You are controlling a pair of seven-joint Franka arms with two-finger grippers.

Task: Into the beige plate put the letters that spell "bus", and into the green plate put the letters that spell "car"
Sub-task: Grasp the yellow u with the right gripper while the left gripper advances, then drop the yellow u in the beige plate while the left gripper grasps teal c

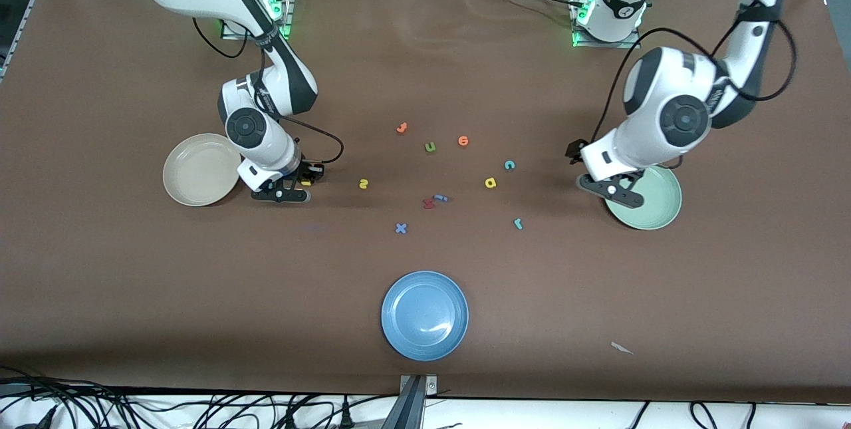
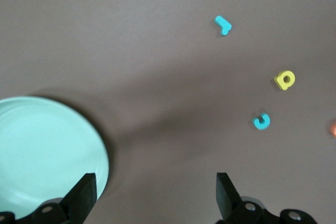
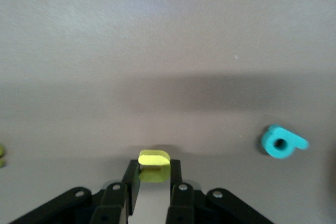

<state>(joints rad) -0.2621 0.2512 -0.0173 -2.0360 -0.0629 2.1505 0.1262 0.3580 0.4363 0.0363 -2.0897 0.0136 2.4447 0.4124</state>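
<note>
My right gripper (image 1: 304,183) (image 3: 154,169) is down at the table beside the beige plate (image 1: 199,169), shut on a small yellow letter (image 3: 154,165), apparently the "u". The teal "b" (image 3: 281,142) lies close by; my arm hides it in the front view. A yellow "s" (image 1: 363,183) lies a little toward the table's middle. My left gripper (image 1: 615,193) (image 2: 155,184) hangs open with nothing between its fingers over the edge of the green plate (image 1: 655,206) (image 2: 47,145). The teal "c" (image 1: 509,165) (image 2: 261,121), yellow "a" (image 1: 490,182) (image 2: 285,80) and teal "r" (image 1: 518,223) (image 2: 223,25) lie on the table near it.
A blue plate (image 1: 425,314) sits near the front camera. Mid-table lie an orange letter (image 1: 401,128), a green "u" (image 1: 430,147), an orange "o" (image 1: 463,142), a red letter (image 1: 429,203) touching a blue one (image 1: 441,198), and a blue "x" (image 1: 401,228).
</note>
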